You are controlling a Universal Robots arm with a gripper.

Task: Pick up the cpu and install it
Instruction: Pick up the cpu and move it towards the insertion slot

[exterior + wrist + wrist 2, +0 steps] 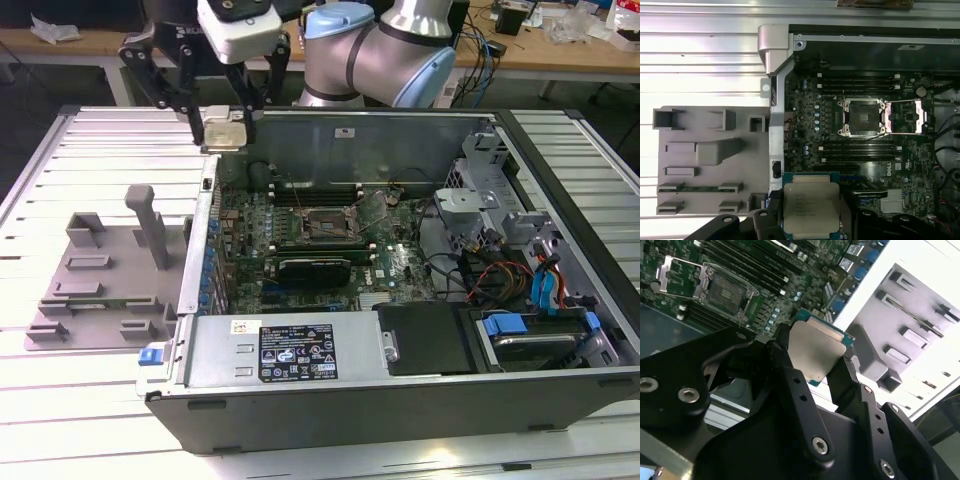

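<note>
My gripper (pixel 222 132) is shut on the cpu (pixel 223 128), a flat silver-topped square held by two opposite edges. In the exterior view it hangs above the far corner of the open computer case (pixel 400 400), on the exterior view's left. Both wrist views show the cpu (pixel 815 352) (pixel 810 205) between the black fingers (pixel 781 352). The motherboard's socket (pixel 322 224) (pixel 862 117) (pixel 725 290) lies empty below, with its metal load plate (pixel 907 117) swung open beside it.
A grey plastic fixture tray (pixel 100 280) (pixel 705 160) lies on the ribbed metal table outside the case, on the exterior view's left. Inside the case are memory slots (pixel 860 82), a silver-grey power supply (pixel 300 350), cables (pixel 490 275) and a blue-tabbed drive bay (pixel 540 335).
</note>
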